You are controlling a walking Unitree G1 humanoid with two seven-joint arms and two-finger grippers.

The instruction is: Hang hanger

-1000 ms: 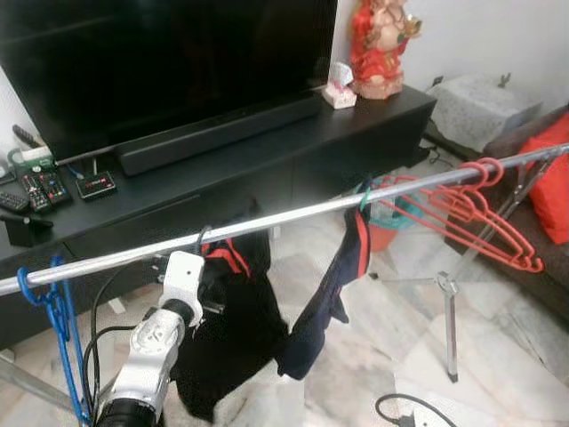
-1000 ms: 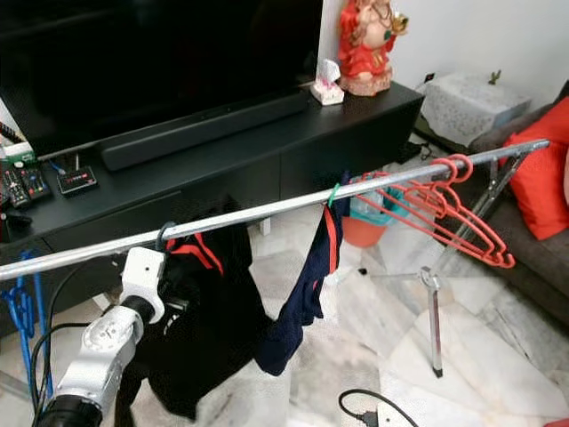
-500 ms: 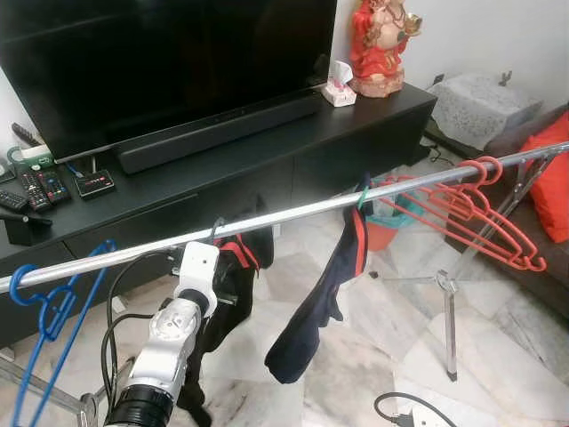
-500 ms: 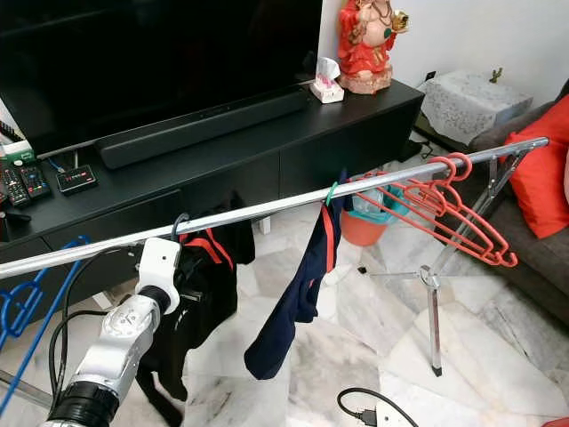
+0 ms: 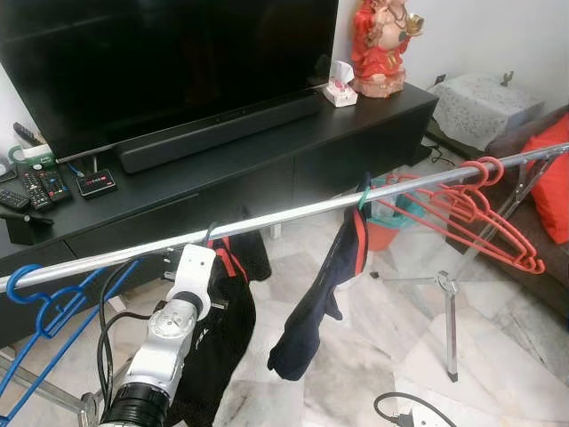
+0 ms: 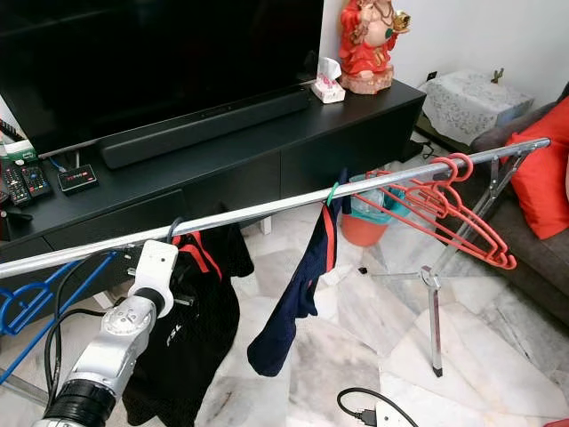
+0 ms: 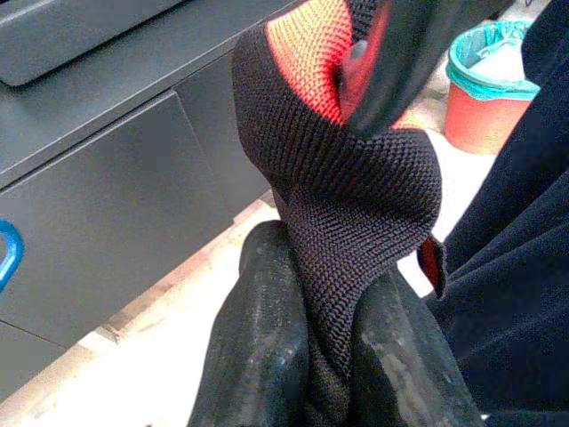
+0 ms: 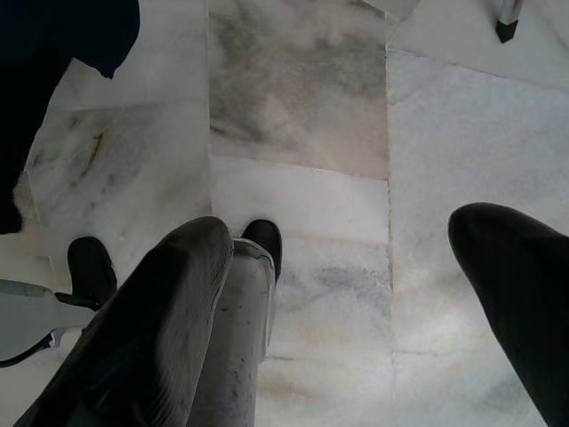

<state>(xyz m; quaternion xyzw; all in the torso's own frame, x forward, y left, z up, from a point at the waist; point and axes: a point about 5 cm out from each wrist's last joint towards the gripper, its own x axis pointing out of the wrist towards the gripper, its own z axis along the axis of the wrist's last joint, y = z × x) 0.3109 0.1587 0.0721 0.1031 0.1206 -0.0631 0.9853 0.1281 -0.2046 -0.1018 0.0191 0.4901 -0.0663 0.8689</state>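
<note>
A silver rail (image 5: 293,212) crosses the room at chest height. A black garment with red trim (image 5: 218,329) hangs from it by a dark hanger hook (image 5: 211,234). My left arm (image 5: 182,307) reaches up to the garment just under the rail. In the left wrist view my left gripper (image 7: 324,298) is shut on a fold of the black-and-red fabric (image 7: 338,178) near the collar. A navy garment (image 5: 324,294) hangs further right. My right gripper (image 8: 342,231) hangs open above the marble floor.
Red hangers (image 5: 462,209) hang at the rail's right end and blue hangers (image 5: 53,302) at its left. Behind stands a black TV cabinet (image 5: 267,151) with a soundbar and remotes. The rail's tripod leg (image 5: 449,311), a cable (image 5: 404,411) and an orange bin (image 6: 360,227) are on the floor.
My left arm moved right along the rail with the black garment, then eased back a little. The garment now hangs longer. The blue hangers have swung to a tilt.
</note>
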